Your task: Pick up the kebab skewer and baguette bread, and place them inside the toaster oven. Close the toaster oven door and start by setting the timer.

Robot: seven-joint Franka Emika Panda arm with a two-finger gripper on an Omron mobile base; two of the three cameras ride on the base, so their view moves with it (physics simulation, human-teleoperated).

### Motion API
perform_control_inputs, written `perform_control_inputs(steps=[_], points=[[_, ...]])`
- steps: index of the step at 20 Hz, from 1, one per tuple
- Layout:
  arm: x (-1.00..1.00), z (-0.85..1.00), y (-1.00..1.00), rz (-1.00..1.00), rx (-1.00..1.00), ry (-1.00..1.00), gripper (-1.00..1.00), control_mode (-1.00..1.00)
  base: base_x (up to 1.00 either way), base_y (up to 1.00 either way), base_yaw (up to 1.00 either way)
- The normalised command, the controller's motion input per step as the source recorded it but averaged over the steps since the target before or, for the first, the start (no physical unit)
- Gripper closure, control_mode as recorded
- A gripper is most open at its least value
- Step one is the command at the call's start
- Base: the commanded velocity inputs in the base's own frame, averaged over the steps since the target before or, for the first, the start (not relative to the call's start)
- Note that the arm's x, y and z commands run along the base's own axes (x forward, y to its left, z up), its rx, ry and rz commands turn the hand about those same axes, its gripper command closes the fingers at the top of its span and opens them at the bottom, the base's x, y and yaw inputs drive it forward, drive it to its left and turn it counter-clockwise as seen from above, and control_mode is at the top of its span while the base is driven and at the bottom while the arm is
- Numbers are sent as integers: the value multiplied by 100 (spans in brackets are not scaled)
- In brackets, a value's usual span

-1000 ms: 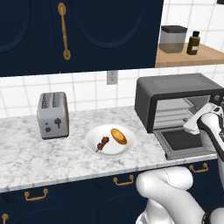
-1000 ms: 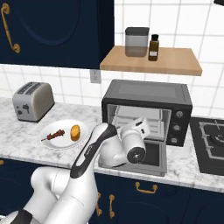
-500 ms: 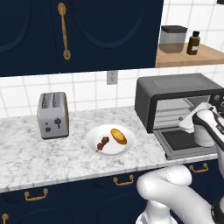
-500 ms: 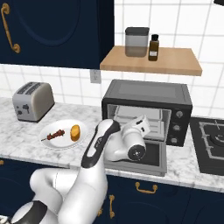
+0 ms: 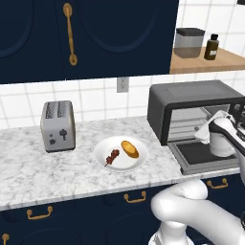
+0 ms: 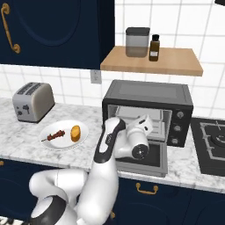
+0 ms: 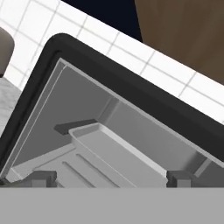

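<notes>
My tool is wide open, holding nothing, mid-frame at the toaster oven. The door is down. Next I should reach lower left for the kebab skewer.

oven mouth stands open, door dropped flat; a tray seemingly takes up the cavity floor.

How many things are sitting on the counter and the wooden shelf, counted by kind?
Appliances: 2, silver two-slot toaster, dark grey toaster oven
Dishes: 1, round white plate
Foods: 2, red-brown kebab skewer, golden-orange baguette bread
Shelf containers: 2, grey canister, brown bottle
Total: 7
</notes>
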Motion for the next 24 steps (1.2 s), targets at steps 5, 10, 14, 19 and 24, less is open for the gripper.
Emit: perform_control_inputs(steps=[5, 10, 14, 19, 24], points=[[36, -20, -1, 0, -1, -2, -100, -100, 0, 0, 0], [35, -9, -6, 0, -1, -1, -100, -100, 0, 0, 0], [21, -26, -3, 0, -2, 0, -100, -100, 0, 0, 0], [33, -5, -14, 1, 0, -2, -100, -100, 0, 0, 0], [35, -20, -11, 1, 0, 0, -100, -100, 0, 0, 0]])
